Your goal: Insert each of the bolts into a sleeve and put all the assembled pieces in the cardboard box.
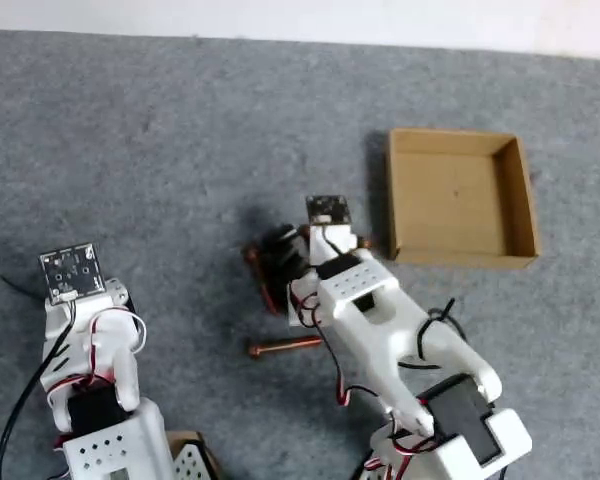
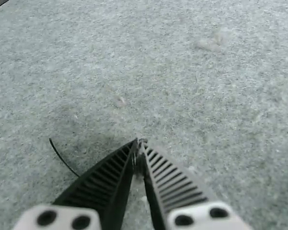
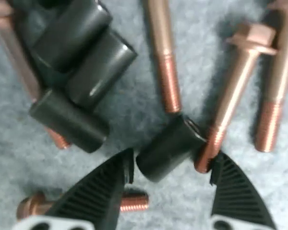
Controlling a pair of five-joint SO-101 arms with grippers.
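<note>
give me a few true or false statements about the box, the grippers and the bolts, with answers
1. The cardboard box holds assembled pieces. False: it is empty.
2. The right gripper is open with a black sleeve between its fingers. True.
3. The left gripper is shut on a bolt. False: it is shut on nothing, above bare carpet.
4. The bolts are copper-coloured. True.

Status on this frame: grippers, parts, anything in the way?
Left gripper jaws shut, empty, over carpet. Right gripper jaws open around a loose sleeve. Tip of a bolt crowds that sleeve. Cardboard box empty.
</note>
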